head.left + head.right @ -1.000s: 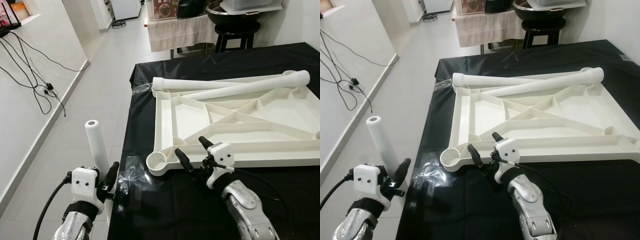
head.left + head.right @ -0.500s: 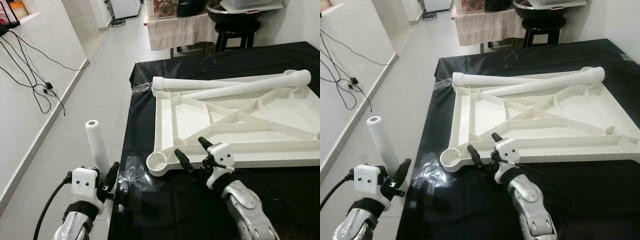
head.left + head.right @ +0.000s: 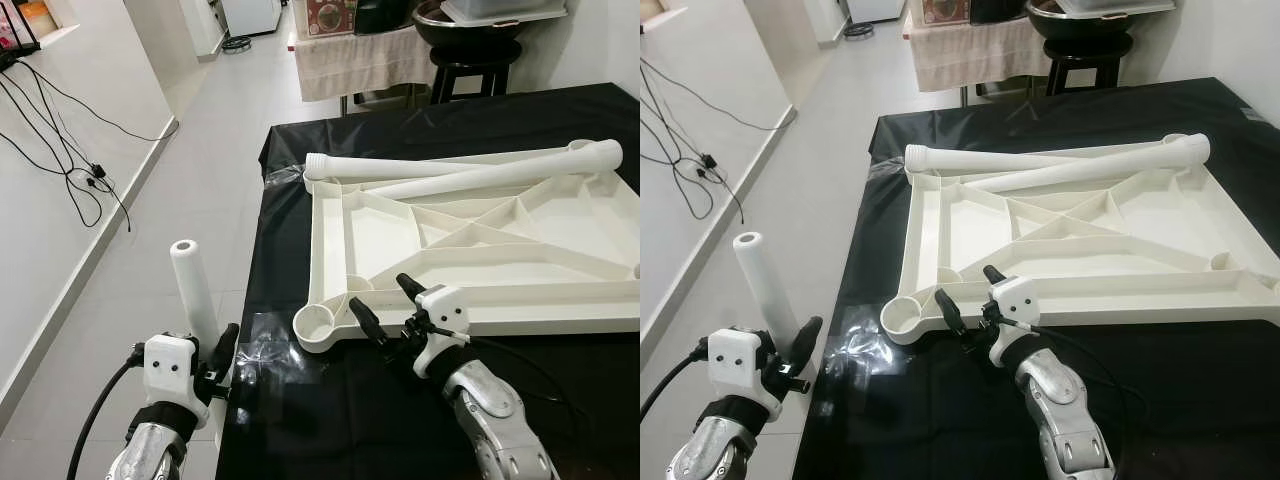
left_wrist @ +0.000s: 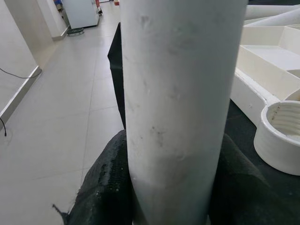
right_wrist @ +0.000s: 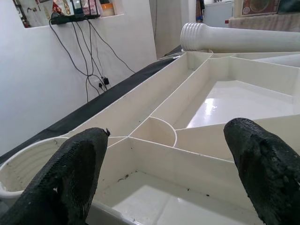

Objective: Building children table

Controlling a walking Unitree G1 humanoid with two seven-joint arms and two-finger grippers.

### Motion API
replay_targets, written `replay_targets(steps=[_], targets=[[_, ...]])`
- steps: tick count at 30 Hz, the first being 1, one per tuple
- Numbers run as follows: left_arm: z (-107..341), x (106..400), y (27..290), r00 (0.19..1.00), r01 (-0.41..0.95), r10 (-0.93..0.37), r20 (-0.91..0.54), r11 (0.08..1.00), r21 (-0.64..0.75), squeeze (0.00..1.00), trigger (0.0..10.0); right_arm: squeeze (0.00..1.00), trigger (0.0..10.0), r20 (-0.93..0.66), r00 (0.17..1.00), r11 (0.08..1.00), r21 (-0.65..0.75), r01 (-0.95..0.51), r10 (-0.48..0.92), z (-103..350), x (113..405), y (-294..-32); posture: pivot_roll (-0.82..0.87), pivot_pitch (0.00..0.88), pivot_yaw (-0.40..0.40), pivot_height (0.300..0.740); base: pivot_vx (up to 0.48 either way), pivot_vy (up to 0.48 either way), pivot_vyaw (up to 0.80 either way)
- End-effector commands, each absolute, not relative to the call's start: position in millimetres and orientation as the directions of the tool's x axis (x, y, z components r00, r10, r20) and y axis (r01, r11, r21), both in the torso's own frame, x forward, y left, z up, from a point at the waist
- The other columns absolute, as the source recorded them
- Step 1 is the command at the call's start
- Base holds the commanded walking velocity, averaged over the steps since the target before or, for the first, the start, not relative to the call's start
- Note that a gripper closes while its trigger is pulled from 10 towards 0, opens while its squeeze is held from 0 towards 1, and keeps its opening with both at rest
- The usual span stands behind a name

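Observation:
An upside-down white plastic tabletop with ribbed underside lies on the black-covered table. Its near-left corner has a round threaded socket. Two white legs lie across its far edge. My left gripper is shut on a third white leg, held upright off the table's left edge; the leg looms between the black fingers. My right gripper stands open just at the tabletop's near rim, right of the socket; its fingertips straddle the ribbed cells.
Grey tiled floor runs along the left of the table, with black cables by the wall. Beyond the table stand a cloth-covered stand and a dark stool with a bowl.

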State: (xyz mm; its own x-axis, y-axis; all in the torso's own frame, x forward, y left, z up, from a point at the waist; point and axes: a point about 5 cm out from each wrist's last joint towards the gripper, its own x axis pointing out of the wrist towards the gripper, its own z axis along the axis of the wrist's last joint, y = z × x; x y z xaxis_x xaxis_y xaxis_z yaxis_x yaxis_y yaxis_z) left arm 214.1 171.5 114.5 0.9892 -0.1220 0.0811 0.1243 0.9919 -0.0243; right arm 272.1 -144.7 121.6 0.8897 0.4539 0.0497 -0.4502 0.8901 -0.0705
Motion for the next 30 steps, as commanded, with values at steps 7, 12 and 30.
replay_targets(steps=[7,12,30], targets=[[115.9,212.8,175.0,0.990,0.116,-0.113,0.083,0.993,-0.028,0.00,10.0,0.00,10.0,0.041,0.884,0.885,-0.048,-0.464,0.466,120.0,272.2,-142.0,-0.14,0.121,0.109,0.740,0.000,0.000,0.00],[116.3,213.3,175.4,0.990,0.114,-0.111,0.085,0.993,-0.028,0.00,10.0,0.00,10.0,0.042,0.884,0.885,-0.046,-0.464,0.466,120.4,272.7,-141.8,-0.14,0.124,0.108,0.740,0.000,0.000,0.00],[117.4,213.4,176.3,0.990,0.111,-0.109,0.087,0.993,-0.026,0.00,10.0,0.00,10.0,0.043,0.883,0.884,-0.037,-0.465,0.467,121.3,273.4,-141.6,-0.14,0.132,0.109,0.740,0.000,0.000,0.00]])
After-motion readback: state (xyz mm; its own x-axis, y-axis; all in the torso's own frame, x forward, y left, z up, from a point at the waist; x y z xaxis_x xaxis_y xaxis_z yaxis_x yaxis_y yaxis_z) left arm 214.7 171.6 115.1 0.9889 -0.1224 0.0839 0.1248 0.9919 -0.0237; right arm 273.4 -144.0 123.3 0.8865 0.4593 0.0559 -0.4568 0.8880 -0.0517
